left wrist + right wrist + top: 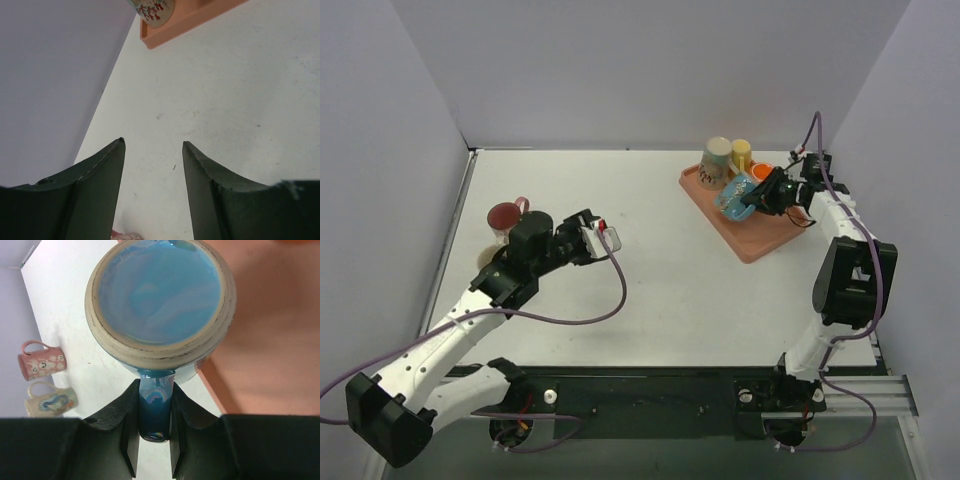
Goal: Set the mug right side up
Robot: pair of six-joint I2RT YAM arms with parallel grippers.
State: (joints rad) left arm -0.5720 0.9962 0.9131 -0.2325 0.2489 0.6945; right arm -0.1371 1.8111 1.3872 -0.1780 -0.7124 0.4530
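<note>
While my right pincer is pinching the blue mug by its handle, the mug is leaning over the orange tray at two o'clock, bottom showing. I think the turning is only starting. My left pincer is hanging spread apart.

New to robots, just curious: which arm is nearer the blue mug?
Right. The right gripper grips the blue mug by its handle at the tray; the left gripper hangs open across the table.

Cropped at top: patterned mug, tray; blue mug handle partly hidden between fingers; behind left arm, perhaps a cream mug.
</note>
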